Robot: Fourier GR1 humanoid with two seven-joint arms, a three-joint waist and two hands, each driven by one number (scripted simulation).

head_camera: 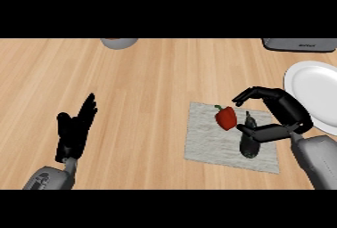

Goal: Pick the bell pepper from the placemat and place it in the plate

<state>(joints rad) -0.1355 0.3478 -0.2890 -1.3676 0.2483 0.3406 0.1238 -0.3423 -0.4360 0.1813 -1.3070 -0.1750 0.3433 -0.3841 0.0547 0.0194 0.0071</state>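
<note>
The small red bell pepper [226, 118] sits on the grey square cloth placemat [204, 142], near the mat's far edge. The mat lies on the light wooden worktop [145, 80], towards its right side.

The black right hand [283, 111] is over the right part of the mat. Its fingers [253, 93] bend in an arch above the pepper and its thumb [263, 132] points in from below. There is a wide gap between them. The pepper is right at the mouth of that gap, and the hand is not closed on it.

A dark long vegetable [248, 149] lies on the mat too, just beside the pepper, partly under the thumb.

The white round plate [316, 89] is at the worktop's right edge, near the mat.

The black left hand [74, 133] rests near the front left, flat, fingers straight.

A grey bowl [118, 42] is at the far edge. A dark grey thing [299, 44] is in the far right corner.
</note>
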